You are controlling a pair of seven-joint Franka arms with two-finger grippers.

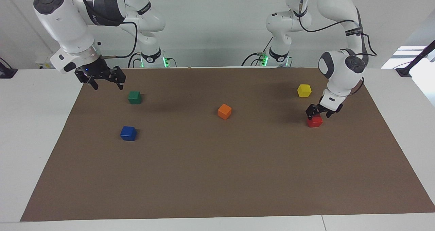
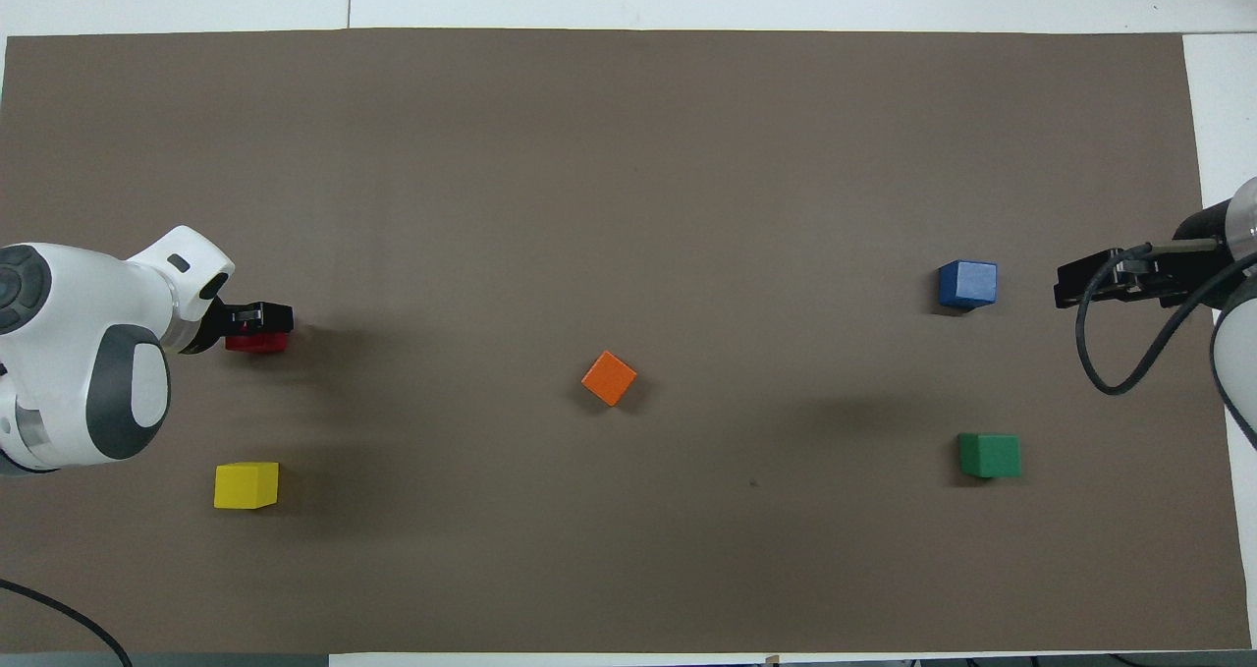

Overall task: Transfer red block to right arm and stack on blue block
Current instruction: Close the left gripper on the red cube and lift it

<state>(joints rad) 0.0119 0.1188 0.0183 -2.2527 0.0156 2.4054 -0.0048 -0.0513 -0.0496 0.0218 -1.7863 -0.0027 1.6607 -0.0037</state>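
1. Left hand point(image 1: 318, 114) is down at the red block point(image 1: 315, 121), at the left arm's end of the desk point(image 1: 217, 176). Its fingers stand on both sides of the block's top; whether they already press it or are a bit apart, I cannot tell.
2. Red block sits on the desk, farther from the robots than the yellow block point(image 1: 304, 90), well apart from the orange block point(image 1: 224, 111) in the middle.
3. Right hand point(image 1: 106, 81) waits in the air, fingers spread, over the desk edge at the right arm's end, near the blue block.
4. Blue block point(image 1: 128, 133) lies at the right arm's end, farther from the robots than the green one, nothing on it.
5. Handling, my judgement: the cube looks light, stiff, w/ flat matte faces, so prob. not slippery and not fragile. Best hold is on two parallel faces, high on the cube, so the lower part stays free for the right hand at the handover.
6. Risk: a skew grip can turn the cube, and then stacking flat on blue is harder.
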